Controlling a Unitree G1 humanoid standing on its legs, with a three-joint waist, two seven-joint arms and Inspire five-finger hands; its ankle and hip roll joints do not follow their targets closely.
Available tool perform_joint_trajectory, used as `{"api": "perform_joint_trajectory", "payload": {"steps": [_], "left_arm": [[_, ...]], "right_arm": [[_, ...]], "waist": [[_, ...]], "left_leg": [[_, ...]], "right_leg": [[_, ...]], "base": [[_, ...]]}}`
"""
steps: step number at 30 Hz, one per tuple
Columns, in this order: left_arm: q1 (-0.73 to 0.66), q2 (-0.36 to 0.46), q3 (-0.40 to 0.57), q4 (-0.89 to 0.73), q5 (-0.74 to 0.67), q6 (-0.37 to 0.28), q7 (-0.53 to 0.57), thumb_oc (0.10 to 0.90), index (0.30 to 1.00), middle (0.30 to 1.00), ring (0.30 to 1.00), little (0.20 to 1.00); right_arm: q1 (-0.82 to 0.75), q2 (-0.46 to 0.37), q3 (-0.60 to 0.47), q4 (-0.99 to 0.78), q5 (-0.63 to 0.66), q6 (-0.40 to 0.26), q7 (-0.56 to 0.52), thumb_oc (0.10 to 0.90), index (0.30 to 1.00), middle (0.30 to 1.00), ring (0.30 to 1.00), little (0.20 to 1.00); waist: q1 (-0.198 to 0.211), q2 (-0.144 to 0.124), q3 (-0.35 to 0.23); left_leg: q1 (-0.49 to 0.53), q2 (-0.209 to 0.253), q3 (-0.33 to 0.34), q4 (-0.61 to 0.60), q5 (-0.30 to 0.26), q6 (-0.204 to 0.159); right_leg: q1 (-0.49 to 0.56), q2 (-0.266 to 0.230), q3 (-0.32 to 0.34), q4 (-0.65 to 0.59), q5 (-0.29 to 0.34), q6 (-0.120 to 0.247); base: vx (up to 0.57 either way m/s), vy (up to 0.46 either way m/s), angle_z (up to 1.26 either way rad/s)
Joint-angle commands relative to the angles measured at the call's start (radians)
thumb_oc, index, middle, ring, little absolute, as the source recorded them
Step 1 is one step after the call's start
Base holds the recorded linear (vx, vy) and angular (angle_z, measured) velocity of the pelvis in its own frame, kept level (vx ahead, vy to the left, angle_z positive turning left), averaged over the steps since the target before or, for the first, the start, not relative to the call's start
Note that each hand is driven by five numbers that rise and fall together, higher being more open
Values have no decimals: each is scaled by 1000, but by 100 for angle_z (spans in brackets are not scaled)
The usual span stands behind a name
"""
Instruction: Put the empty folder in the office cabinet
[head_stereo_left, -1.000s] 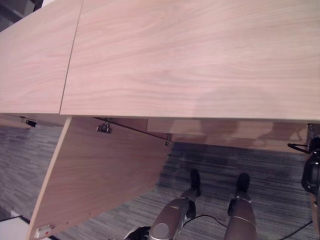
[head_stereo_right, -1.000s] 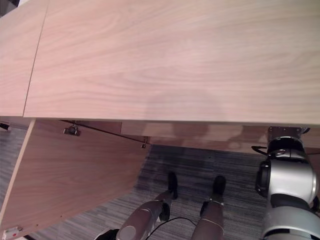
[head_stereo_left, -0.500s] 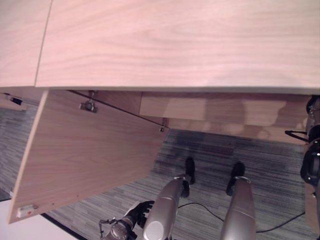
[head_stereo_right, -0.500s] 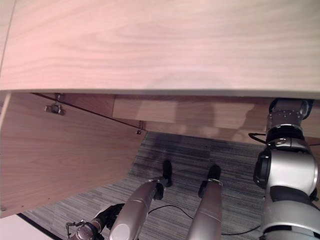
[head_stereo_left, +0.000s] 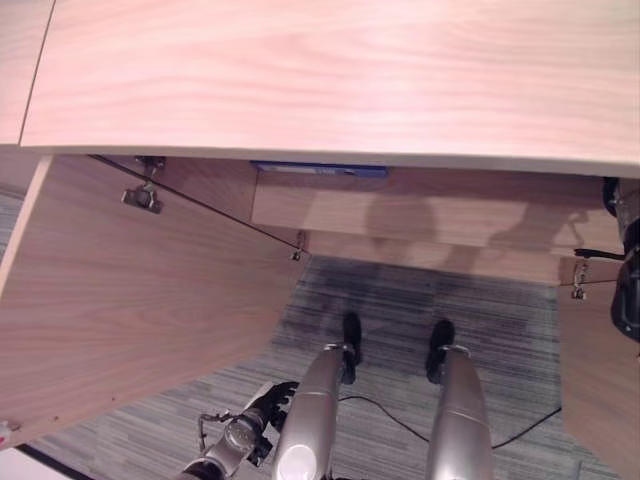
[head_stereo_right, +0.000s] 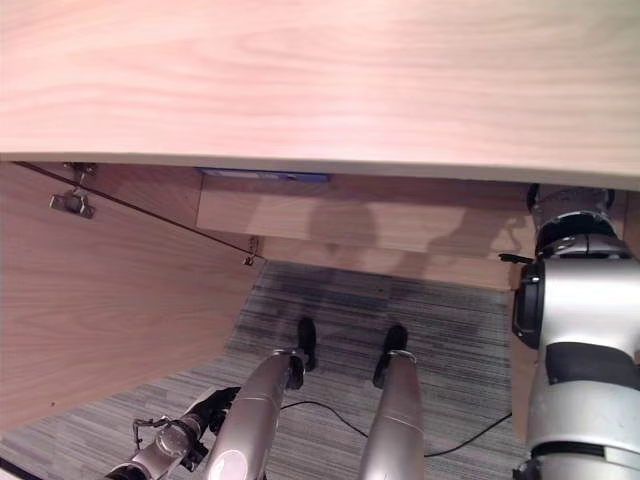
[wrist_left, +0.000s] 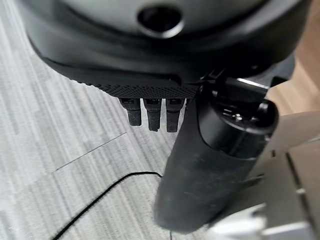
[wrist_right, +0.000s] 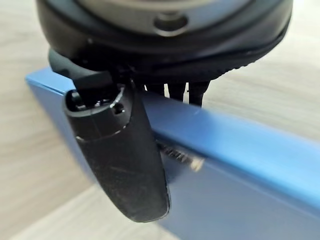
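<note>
Folder (wrist_right: 235, 165), blue, was in your right hand (wrist_right: 120, 150), thumb on one face and fingers curled over its top edge, against pale wood. Another folder's blue edge showed on a shelf under the cabinet (head_stereo_left: 330, 70) top, door (head_stereo_left: 130, 290) swung open at left. Releasing it was under way, I judged. Your left hand (wrist_left: 220, 150) hung low over carpet (head_stereo_left: 390, 300), fingers relaxed, holding nothing.

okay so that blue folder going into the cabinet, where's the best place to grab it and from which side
Grip the blue folder at its long top edge, coming over that edge so the thumb lies on one flat face and the fingers on the other. It's thin and flat, so a pinch across the faces suits it. The right hand held it that way and is now letting go; the left hand hangs above the carpet.
</note>
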Motion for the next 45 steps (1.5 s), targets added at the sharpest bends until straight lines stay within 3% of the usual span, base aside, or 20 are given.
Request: {"api": "perform_joint_trajectory", "payload": {"steps": [1, 8, 18, 28, 38, 42, 45], "left_arm": [[28, 42, -18, 29, -25, 7, 25, 800, 900, 900, 900, 900], [42, 37, -32, -6, -30, 17, 11, 800, 900, 900, 900, 900], [111, 28, -30, -22, 43, 33, -21, 800, 900, 900, 900, 900], [115, -12, -25, 18, 102, 48, -20, 800, 900, 900, 900, 900], [99, -124, 21, 149, 125, 78, 18, 800, 900, 900, 900, 900], [110, -163, 62, 190, 113, 90, 34, 800, 900, 900, 900, 900], [115, -172, 103, 204, 102, 103, 45, 800, 900, 900, 900, 900]], "right_arm": [[-70, -46, 58, 13, -103, 26, -15, 800, 900, 900, 900, 900], [12, -48, -2, 72, -136, 77, -44, 800, 900, 900, 900, 900], [269, -11, -160, 42, -201, 75, -51, 800, 900, 900, 900, 900], [418, 71, -255, 6, -215, 43, -56, 800, 900, 900, 900, 900], [568, 398, -245, -127, -240, -52, -56, 800, 900, 900, 900, 900], [663, 535, -184, -304, -262, -105, -63, 800, 900, 900, 900, 900], [766, 586, -127, -505, -297, -136, -63, 800, 900, 900, 900, 900]], "waist": [[15, -22, -28], [37, -32, -54], [83, -34, -123], [94, -35, -183], [48, -72, -297], [7, -81, -330], [-25, -80, -341]], "left_leg": [[72, 74, -67, 45, -161, -77], [169, 75, -87, -44, -136, -87], [357, 63, -142, -236, -53, -104], [438, 47, -190, -307, -18, -98], [572, 62, -189, -460, 37, -96], [616, 75, -161, -509, 53, -99], [641, 83, -138, -529, 54, -99]], "right_leg": [[154, -7, 10, -2, -195, 49], [283, -1, -32, -94, -175, 53], [506, -11, -122, -271, -130, 60], [610, -23, -196, -325, -119, 56], [731, 12, -243, -456, -65, 60], [760, 23, -230, -510, -33, 67], [758, 29, -211, -519, -22, 69]], "base": [[-5, -23, 5], [31, -42, 6], [70, -40, 11], [41, -21, 25], [58, -10, 8], [59, 2, -8], [47, 18, -16]]}}
